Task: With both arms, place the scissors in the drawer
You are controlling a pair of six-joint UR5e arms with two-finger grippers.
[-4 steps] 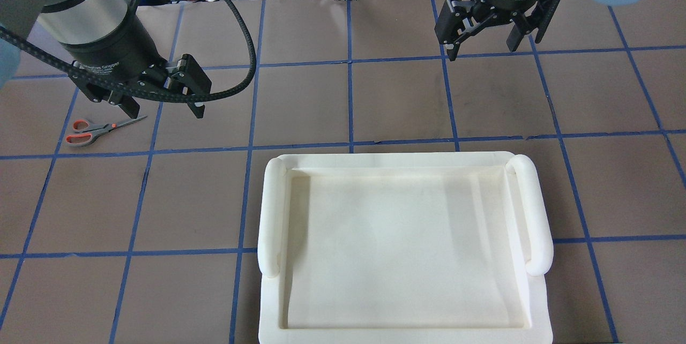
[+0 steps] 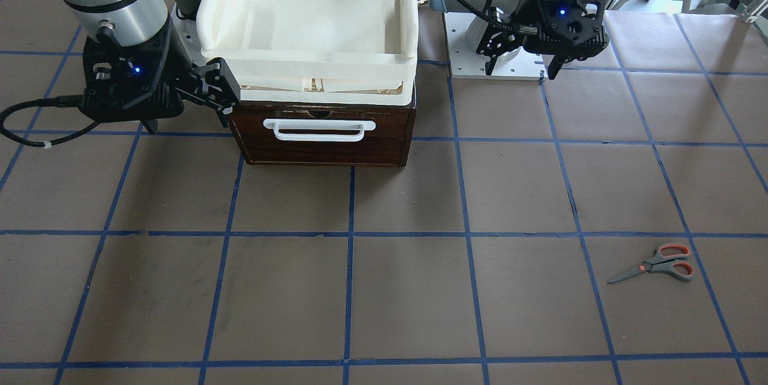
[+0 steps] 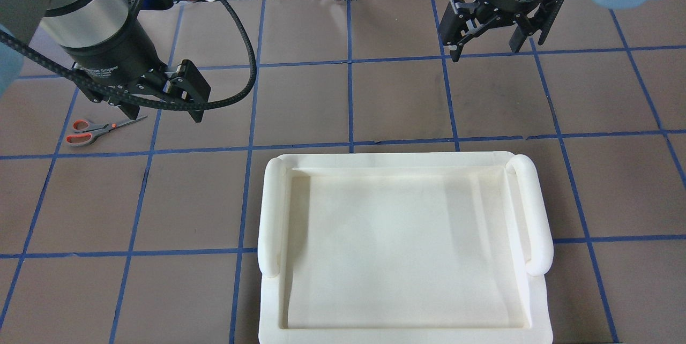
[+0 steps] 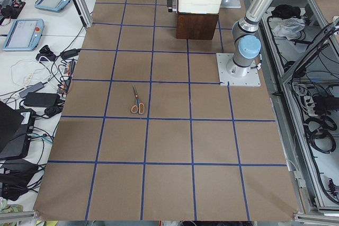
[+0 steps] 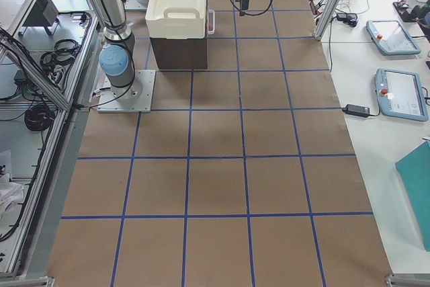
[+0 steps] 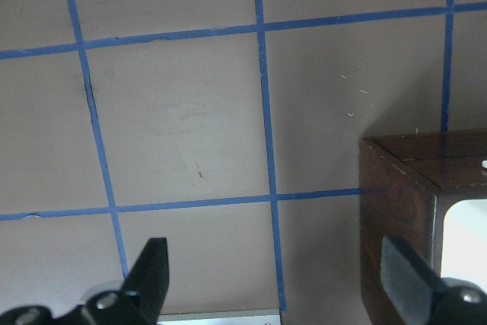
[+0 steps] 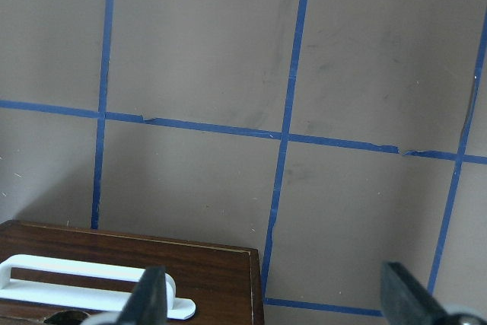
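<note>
Overhead exterior: scissors (image 3: 99,131) flat on table (image 3: 402,103), probably light, stiff, thin and slippery, so I'd pinch across the pivot (image 3: 113,126); left pincer (image 3: 163,113) and right pincer (image 3: 485,50) both gape empty.

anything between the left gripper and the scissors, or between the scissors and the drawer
Nothing visible lies between the left gripper and the scissors, or on the table from there to the drawer. The drawer itself is shut, though, with a white tray on top.
</note>
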